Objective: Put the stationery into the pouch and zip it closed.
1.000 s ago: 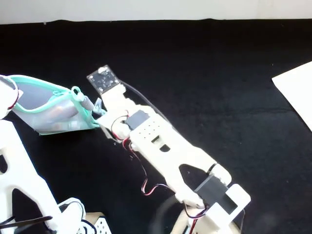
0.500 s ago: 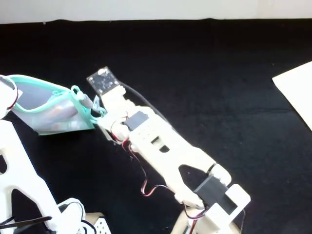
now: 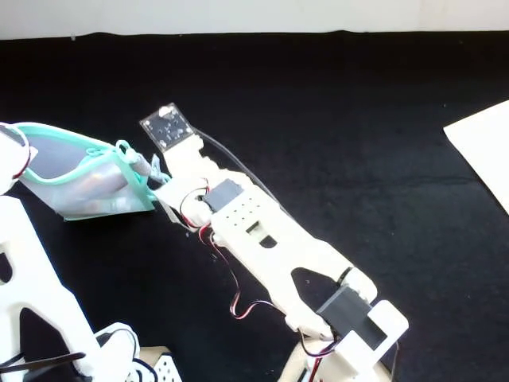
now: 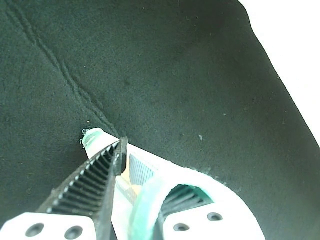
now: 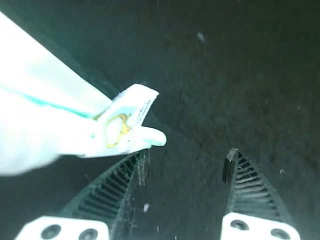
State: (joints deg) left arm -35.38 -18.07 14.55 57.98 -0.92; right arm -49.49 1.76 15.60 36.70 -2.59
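Pouch point(image 4: 142, 172) tight between left fingers point(image 4: 95, 175) (edge)

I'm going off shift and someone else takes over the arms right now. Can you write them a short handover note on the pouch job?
Left gripper: shut on the teal edge of the pouch, at the end away from the other arm.
Right gripper: open at the pouch's near end. The zip pull lies beside one finger, not gripped.
Done: shapes show through the pouch's clear wall, probably the stationery.
Left: the mouth looks open along the top, though how far it is zipped is unclear. Grip the pull and run the zip closed.
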